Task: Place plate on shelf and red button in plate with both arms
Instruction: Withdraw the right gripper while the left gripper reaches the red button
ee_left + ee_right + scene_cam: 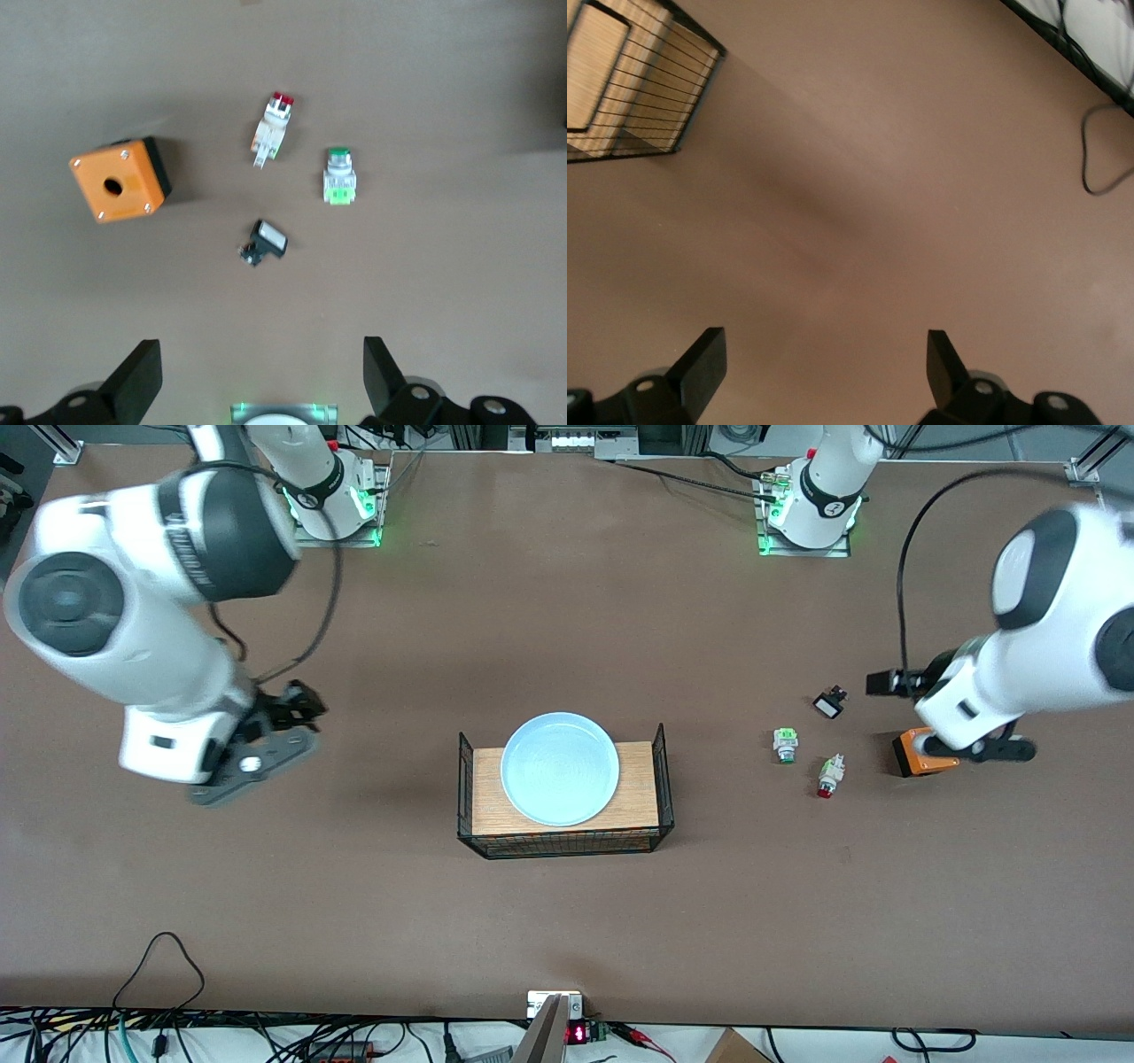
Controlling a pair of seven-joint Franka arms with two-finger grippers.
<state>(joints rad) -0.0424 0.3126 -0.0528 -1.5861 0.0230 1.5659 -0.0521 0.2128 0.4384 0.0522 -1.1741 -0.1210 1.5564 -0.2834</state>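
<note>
Plate (559,768) sitting on the wooden board of the wire basket (660,779), red button (828,777) still waiting on the worktop (567,921).

Going left to right across the front view: the right gripper (824,376) is hanging over bare worktop toward its own arm's end, fingers spread and holding nothing, likely done with the plate. The left gripper (263,376) is hovering over the orange box (120,178), fingers spread wide, seemingly lining up on the red button lying beside the green button (339,174) and black-and-white switch (264,242).

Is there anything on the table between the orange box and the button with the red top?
No. In the left wrist view, only bare brown table lies between the square orange box and the small red-capped cylindrical button.
</note>
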